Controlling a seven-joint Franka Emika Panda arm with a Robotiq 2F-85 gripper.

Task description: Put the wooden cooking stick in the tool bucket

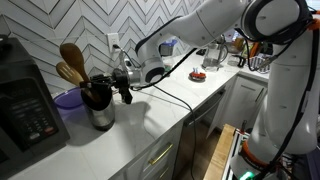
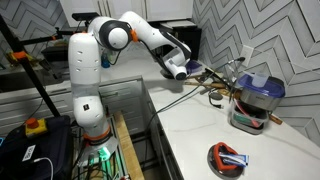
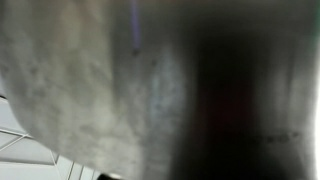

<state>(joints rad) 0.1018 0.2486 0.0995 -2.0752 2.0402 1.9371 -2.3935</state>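
The wooden cooking stick (image 1: pixel 68 72) seems to stand in the tool bucket (image 1: pixel 100 115) just beside the gripper (image 1: pixel 125 88), its long axis steep and its light-brown oval head up, leaning away from the gripper. The bucket hides its handle. With the wrist view a grey blur, I cannot tell the gripper's opening or hold.

Reaches nearly level with white arm (image 1: pixel 215 28), holding gripper (image 1: pixel 126 86) just beside the tool bucket (image 1: pixel 99 112); finger spread unreadable.

Opposite exterior views share counter (image 1: pixel 150 125) (image 2: pixel 190 135); wrist pressed close.
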